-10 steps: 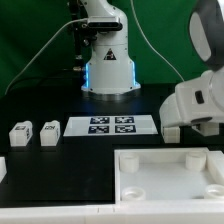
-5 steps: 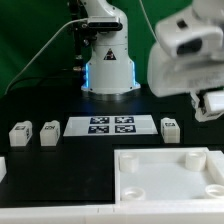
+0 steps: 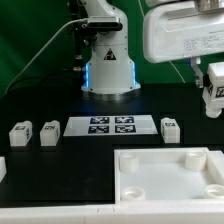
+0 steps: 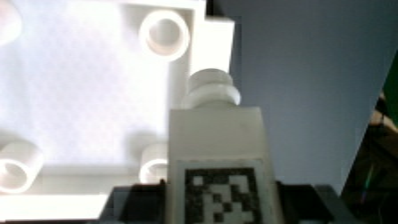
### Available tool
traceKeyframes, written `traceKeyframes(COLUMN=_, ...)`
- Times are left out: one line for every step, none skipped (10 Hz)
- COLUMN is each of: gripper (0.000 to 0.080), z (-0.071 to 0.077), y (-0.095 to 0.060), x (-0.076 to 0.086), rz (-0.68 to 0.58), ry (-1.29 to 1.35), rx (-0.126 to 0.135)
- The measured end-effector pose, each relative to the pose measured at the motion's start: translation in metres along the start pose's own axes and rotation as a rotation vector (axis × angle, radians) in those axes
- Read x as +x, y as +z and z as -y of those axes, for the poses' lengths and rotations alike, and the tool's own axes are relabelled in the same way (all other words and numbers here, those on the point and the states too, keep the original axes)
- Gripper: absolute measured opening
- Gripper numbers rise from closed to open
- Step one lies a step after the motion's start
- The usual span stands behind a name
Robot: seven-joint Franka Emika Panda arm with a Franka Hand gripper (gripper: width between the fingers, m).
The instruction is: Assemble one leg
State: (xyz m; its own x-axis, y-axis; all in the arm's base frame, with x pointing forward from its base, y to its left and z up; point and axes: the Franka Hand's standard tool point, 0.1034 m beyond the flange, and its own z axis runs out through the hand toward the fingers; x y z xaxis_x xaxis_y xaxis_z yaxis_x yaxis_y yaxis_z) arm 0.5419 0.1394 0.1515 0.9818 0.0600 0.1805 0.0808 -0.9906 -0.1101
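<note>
My gripper [image 3: 213, 92] hangs high at the exterior view's right, shut on a white leg [image 3: 214, 82] held in the air. In the wrist view that leg [image 4: 221, 140] sits between the dark fingers [image 4: 143, 203], its tag facing the camera and its round peg pointing away. My gripper [image 4: 222, 200] is above the edge of the large white tray [image 4: 80, 90]. Three more legs rest on the black table: two at the left [image 3: 20, 132] [image 3: 49, 131] and one at the right [image 3: 170, 126].
The white tray [image 3: 165, 172] with corner holes fills the front right. The marker board [image 3: 112, 125] lies flat mid-table. The robot base [image 3: 108, 62] stands behind it. A small white part [image 3: 2, 168] shows at the left edge.
My gripper has risen from low over the table's right side to high up, carrying a leg. The leg at the right of the marker board came into full view as it lifted.
</note>
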Motion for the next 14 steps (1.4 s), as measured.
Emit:
traceKeyframes(gripper=0.0291, z=0.001, y=0.0, x=0.004, rz=-0.108, ry=-0.004, rx=0.007)
traceKeyframes(gripper=0.0291, z=0.002, y=0.0, x=0.003, rz=-0.2, ry=-0.009, rx=0.014)
traceKeyframes(gripper=0.0291, z=0.003, y=0.002, x=0.0, rz=-0.245, ry=-0.012, rx=0.018)
traceKeyframes(gripper=0.0291, z=0.001, y=0.004, x=-0.001, rz=-0.213, ry=-0.021, rx=0.013)
traceKeyframes(gripper=0.0291, z=-0.005, y=0.005, x=0.011, rz=-0.222, ry=-0.032, rx=0.007)
traceKeyframes(gripper=0.0291, z=-0.009, y=0.006, x=0.033, rz=-0.247, ry=-0.034, rx=0.004)
traceKeyframes(gripper=0.0291, z=-0.012, y=0.007, x=0.05, rz=-0.279, ry=-0.045, rx=0.003)
traceKeyframes(gripper=0.0291, z=-0.015, y=0.01, x=0.063, rz=-0.326, ry=-0.06, rx=0.001)
traceKeyframes(gripper=0.0291, z=-0.017, y=0.016, x=0.069, rz=-0.346, ry=-0.061, rx=0.001)
traceKeyframes(gripper=0.0291, z=-0.017, y=0.018, x=0.069, rz=-0.342, ry=-0.06, rx=0.002)
traceKeyframes(gripper=0.0291, z=-0.017, y=0.018, x=0.069, rz=-0.343, ry=-0.06, rx=0.002)
traceKeyframes(gripper=0.0291, z=-0.017, y=0.018, x=0.069, rz=-0.342, ry=-0.06, rx=0.002)
traceKeyframes(gripper=0.0291, z=-0.017, y=0.02, x=0.067, rz=-0.343, ry=-0.06, rx=0.002)
traceKeyframes(gripper=0.0291, z=-0.014, y=0.029, x=0.058, rz=-0.393, ry=-0.069, rx=0.001)
